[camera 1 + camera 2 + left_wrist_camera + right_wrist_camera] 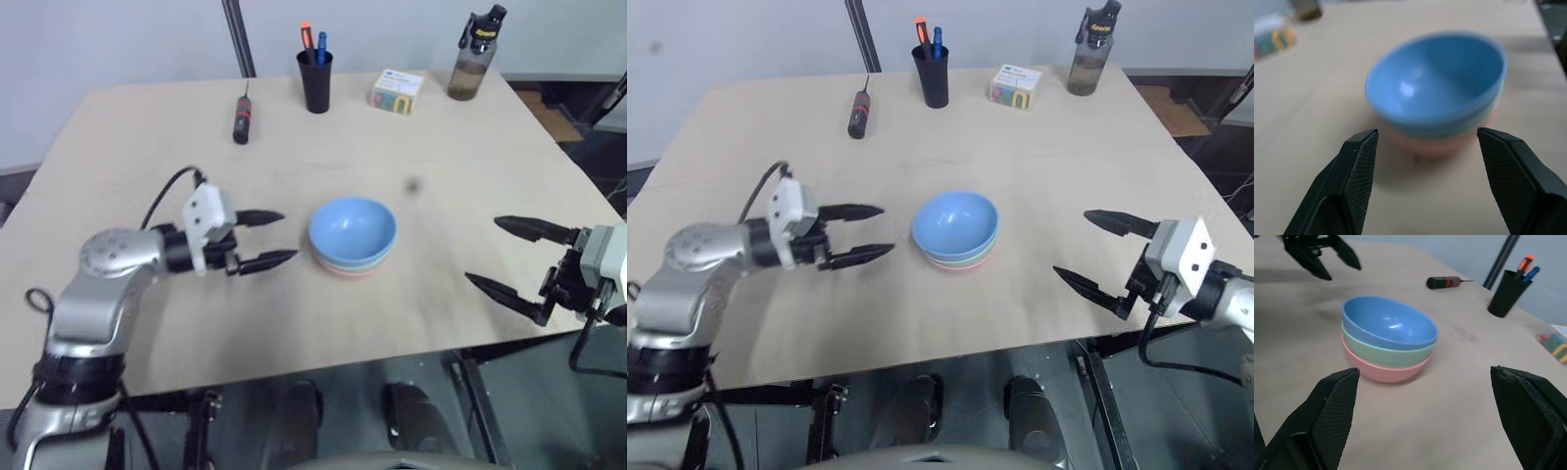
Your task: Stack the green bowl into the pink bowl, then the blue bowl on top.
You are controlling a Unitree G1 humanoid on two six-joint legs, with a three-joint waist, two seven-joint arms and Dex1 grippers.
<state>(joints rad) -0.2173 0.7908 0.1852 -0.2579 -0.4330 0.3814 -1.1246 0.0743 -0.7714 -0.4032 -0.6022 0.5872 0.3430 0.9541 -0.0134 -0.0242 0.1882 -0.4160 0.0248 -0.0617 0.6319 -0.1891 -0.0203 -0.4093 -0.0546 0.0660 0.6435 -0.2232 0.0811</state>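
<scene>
Blue bowl (1387,322) sat on top, nested in the green bowl (1386,354), which was nested in the pink bowl (1387,372) at the bottom, all three stacked neatly near the middle of the counter (127,147). Stack looked a touch tilted from the left wrist view, blue rim leaning a bit to one side. Left claw (265,240) hung just beside the stack on its left, fingers spread apart and holding nothing, pointed at the bowls with a small gap between fingertips and the pink rim. Right claw (514,259) was further off on the right side, near the counter's front edge, spread wide and empty too, also aimed toward the stack. Further back: a black screwdriver (241,119) lying flat toward the back left, a black pen cup (315,80) with an orange and a blue pen standing in it, a small white box with coloured print (396,91) just right of that, and a dark water bottle (473,57) upright at the back right corner. Also a black pole (238,37) rising behind the counter near the screwdriver. Small dark spot (412,184) right of the bowls in the left eye view, just a smudge on the lens.
</scene>
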